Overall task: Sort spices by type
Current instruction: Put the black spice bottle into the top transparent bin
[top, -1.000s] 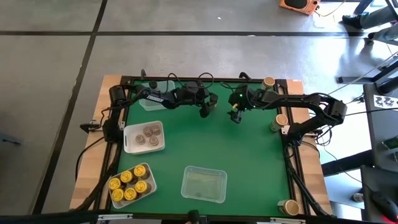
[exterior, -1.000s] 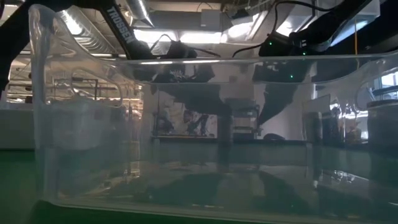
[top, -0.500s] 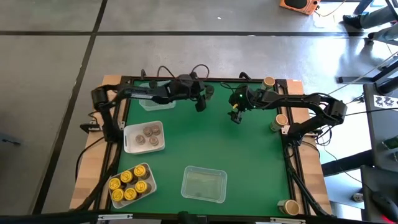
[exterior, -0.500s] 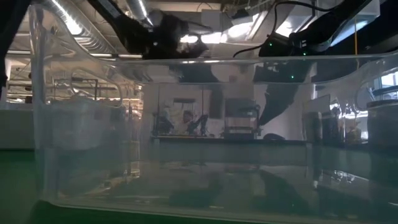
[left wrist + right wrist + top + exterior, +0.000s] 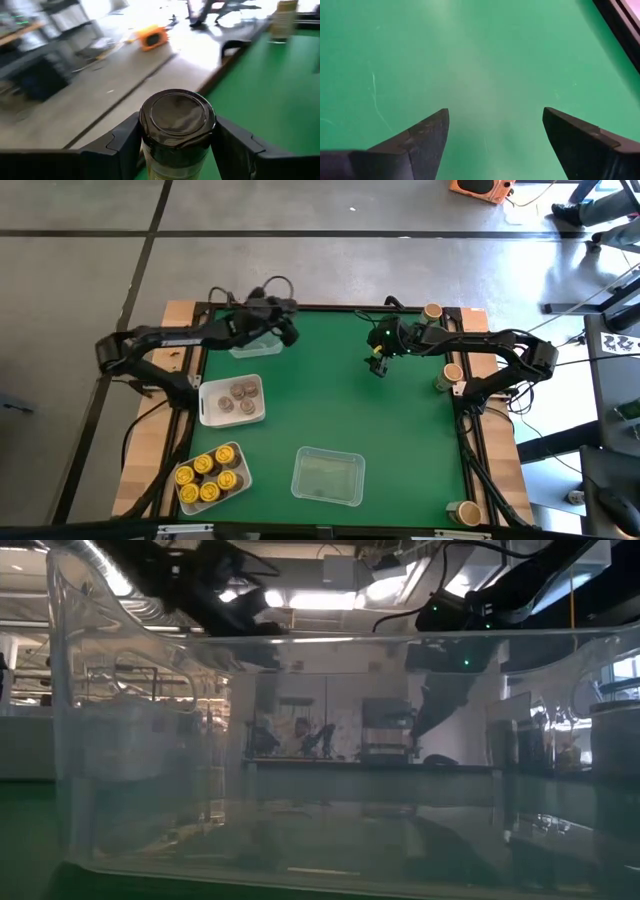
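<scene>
Landmark: the clear tray at the far-left edge (image 5: pixel 247 340) of the green mat (image 5: pixel 330 410).

Left wrist view, nearest: the left gripper (image 5: pixel 176 145) is closed on a dark-lidded spice jar (image 5: pixel 176 117), one finger pressed to each side just under the lid. The jar is tipped between the fingers, long axis well off vertical, lid toward the camera.

High view: the left gripper (image 5: pixel 283 330) hangs just beside the landmark tray, at its mat-centre side. The tray therefore lies a short way off from the held jar, toward the left arm's own base. Judged: the coming move is a short carry over the rim, then a lowering with the jar turned upright.

Nearer the camera side from the landmark: a white tray of grey-lidded jars (image 5: pixel 232 400), then a tray of yellow-lidded jars (image 5: pixel 208 476), and an empty clear tray (image 5: pixel 328 476) at mat centre-front.

Right gripper (image 5: pixel 377 366): well apart from the landmark tray, across the mat; fingers spread wide, nothing between them, bare mat below. It waits. The left arm is plainly the nearer to the landmark tray.
</scene>
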`<state>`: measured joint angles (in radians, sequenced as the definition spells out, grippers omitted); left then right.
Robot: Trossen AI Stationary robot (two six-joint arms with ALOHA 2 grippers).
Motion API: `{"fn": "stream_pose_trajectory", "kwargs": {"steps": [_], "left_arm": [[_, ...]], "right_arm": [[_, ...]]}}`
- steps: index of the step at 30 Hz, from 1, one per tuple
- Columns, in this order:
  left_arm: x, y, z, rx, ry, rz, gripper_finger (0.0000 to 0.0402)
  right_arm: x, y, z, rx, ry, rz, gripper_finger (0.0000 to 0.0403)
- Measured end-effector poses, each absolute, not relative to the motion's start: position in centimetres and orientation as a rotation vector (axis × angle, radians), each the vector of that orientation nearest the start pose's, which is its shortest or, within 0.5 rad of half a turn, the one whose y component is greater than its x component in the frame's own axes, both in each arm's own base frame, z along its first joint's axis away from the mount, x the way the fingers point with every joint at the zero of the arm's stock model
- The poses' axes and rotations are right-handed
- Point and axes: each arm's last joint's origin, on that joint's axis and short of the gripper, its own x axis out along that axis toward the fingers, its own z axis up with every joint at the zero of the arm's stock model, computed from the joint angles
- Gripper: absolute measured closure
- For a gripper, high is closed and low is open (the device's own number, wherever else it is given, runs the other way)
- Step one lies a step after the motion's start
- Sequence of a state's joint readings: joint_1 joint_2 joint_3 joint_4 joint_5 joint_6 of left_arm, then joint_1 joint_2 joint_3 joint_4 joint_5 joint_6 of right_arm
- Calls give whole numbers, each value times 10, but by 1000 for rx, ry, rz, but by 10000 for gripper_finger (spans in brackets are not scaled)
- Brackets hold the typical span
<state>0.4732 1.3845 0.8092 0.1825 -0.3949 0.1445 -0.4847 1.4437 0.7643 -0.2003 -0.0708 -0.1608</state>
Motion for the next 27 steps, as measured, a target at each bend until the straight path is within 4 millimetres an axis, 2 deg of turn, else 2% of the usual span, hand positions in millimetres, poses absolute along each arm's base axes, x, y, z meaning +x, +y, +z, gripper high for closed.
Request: {"fn": "stream_pose_trajectory", "kwargs": {"steps": [5, 10, 17, 23, 27], "left_arm": [[221, 142, 238, 58, 449, 988, 205], [200, 147, 208, -55, 448, 1065, 205], [192, 154, 174, -107, 429, 1090, 204], [195, 159, 158, -121, 467, 1069, 185], [196, 160, 154, -121, 475, 1070, 164]], "right_arm": [[246, -127, 184, 90, 867, -318, 81], [248, -128, 186, 77, 844, -319, 81], [249, -129, 187, 60, 836, -313, 81], [248, -128, 186, 63, 838, -308, 81], [248, -128, 186, 68, 839, -304, 81]]}}
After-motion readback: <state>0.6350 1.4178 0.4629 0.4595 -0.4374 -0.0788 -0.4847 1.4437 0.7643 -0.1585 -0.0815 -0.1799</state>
